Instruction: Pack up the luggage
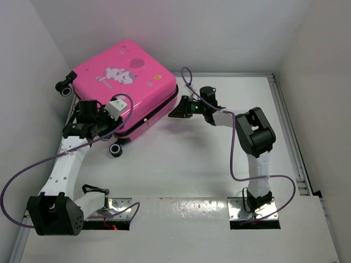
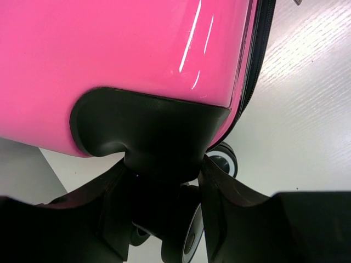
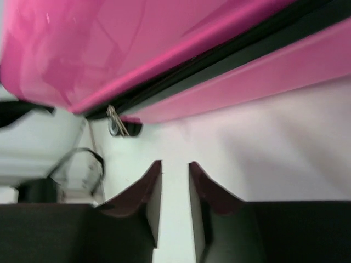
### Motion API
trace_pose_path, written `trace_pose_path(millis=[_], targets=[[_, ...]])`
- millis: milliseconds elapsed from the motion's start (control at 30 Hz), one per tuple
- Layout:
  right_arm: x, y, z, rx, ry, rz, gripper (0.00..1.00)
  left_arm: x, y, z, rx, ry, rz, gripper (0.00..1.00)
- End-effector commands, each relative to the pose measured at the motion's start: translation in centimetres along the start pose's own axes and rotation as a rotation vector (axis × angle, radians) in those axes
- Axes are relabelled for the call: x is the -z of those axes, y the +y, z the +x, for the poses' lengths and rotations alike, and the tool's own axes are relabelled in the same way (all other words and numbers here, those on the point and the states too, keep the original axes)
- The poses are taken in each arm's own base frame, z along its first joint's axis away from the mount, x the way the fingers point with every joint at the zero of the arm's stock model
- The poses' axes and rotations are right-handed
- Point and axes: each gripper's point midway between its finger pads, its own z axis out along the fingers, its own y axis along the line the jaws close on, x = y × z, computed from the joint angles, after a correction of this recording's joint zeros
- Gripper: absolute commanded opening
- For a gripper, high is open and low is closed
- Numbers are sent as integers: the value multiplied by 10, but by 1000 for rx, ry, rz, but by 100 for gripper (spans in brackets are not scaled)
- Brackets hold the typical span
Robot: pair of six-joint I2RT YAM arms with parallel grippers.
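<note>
The suitcase (image 1: 123,82) lies just ahead of the right fingers (image 3: 151,189), narrow and empty; left fingers (image 2: 222,197) straddle its wheel mount (image 2: 148,131), grip unclear.

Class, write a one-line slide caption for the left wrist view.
Left gripper flanks the black wheel mount of the pink luggage.

The luggage (image 1: 129,82) is bright glossy pink, printed with a white cartoon animal and a darker pink balloon at the animal's 1 o'clock. Its zipper trim (image 2: 262,44) and wheels (image 1: 115,149) are black. The worktop (image 1: 186,164) is white and the cables (image 1: 231,161) are purple.
</note>
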Motion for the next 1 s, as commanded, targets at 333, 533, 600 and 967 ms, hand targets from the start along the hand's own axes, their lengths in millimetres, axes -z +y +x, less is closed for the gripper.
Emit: trace_pose_path(millis=[333,533,600,967], targets=[[-42,74,22,171,95,-193,65,3,-22,19,59,54,107,28],[-56,82,35,168,134,-225,76,6,-23,12,75,28,110,28],[-62,83,44,173,154,-232,83,7,-21,9,73,21,105,28],[-80,90,51,216,155,-271,86,8,-22,3,100,5,115,29]])
